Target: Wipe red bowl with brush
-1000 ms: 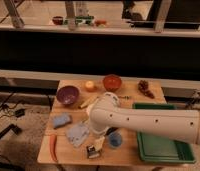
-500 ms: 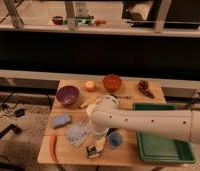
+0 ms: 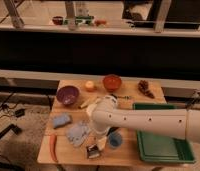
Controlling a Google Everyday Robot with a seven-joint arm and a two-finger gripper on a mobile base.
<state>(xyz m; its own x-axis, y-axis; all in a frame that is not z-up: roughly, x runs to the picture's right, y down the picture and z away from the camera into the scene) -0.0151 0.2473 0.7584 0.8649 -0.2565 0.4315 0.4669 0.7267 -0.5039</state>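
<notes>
- Fingers: spread wide apart, clamping nothing that can be made out.
- Gripper (image 3: 95, 145): pointed down at the front edge of the table (image 3: 68, 157), directly above the brush (image 3: 92, 152). Whether it touches the brush cannot be told.
- Brush: lies at the front edge, pale blocky head showing below the gripper, just beside a small blue cup (image 3: 115, 140) and a crumpled grey-blue cloth (image 3: 78, 133).
- Arm (image 3: 143, 121): white, reaches in from the right across the middle of the table and bends down to the front.
- Red bowl (image 3: 112, 82): upright at the back of the table, well apart from the brush, between a yellow ball (image 3: 89, 86) and a brown cluster (image 3: 145, 89).
- Purple bowl (image 3: 67, 95): back left, not the target.
- Step in hand, as judged: taking up the brush.
- Advice: centre the jaws on the slim handle rather than the bristle block, lower until they straddle it, then close firmly. Keep clear of the cup and cloth, and lift straight up before swinging back toward the red bowl.
</notes>
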